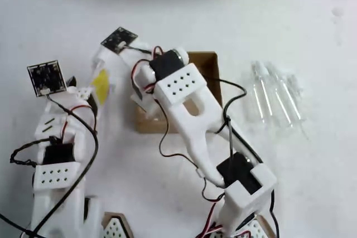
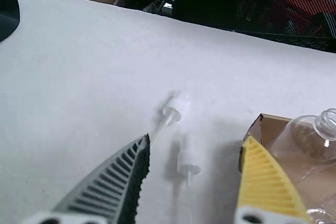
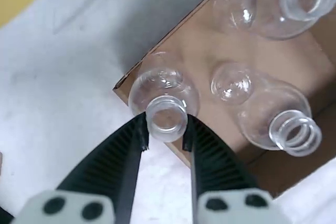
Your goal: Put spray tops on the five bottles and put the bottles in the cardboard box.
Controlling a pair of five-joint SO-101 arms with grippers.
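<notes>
A white table [image 1: 312, 26] carries everything here. A small cardboard box [image 1: 207, 64] sits near the table's middle, partly under the right arm [image 1: 189, 110].

The right gripper [image 3: 165, 134] is clamped on the neck of a clear bottle [image 3: 164, 90] with an open mouth. This bottle is at one corner of the box, and it is unclear whether it rests on the box floor or is held just above it. Two more uncapped bottles [image 3: 281, 116] are in the box beside it.

The left gripper [image 2: 195, 148] is spread wide and holds nothing. It hangs above two loose spray tops [image 2: 188, 162] that lie on bare table just outside the box. A group of spare bottles [image 1: 273, 97] lies side by side toward the table's right edge.

The bottle looks like thin, empty plastic, so it is probably very light and smooth, with walls that would dent or slip under a squeeze. The ringed neck is likely its stiffest part and the sensible place to hold it.

The spray tops look tiny and light, each with a thin tube that would probably bend. They are best pinched by the collar and not by the tube.
</notes>
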